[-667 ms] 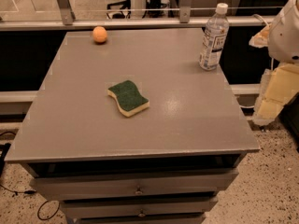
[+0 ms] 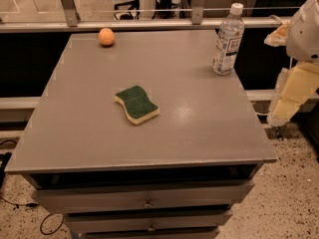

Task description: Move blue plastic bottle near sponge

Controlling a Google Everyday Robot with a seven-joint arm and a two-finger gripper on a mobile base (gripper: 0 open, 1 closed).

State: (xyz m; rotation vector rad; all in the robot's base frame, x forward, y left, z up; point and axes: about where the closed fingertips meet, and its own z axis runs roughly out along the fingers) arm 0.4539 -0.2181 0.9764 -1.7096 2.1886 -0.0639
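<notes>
**Blue plastic bottle (image 2: 227, 39), clear ribbed body, white cap: upright at far right desk (image 2: 199, 128) corner**

Tool (image 2: 286, 103) hangs off the desk's right side, lower than the bottle and apart from it. Spread or pressed together: spread. Risk: the bottle is tall and narrow, so a side bump likely tips it, and with two edges just beside it it could roll off. Green-topped yellow wavy sponge (image 2: 137, 104) lies mid-desk with bare surface all round. Small orange ball (image 2: 106, 36) is far left, well apart.
</notes>
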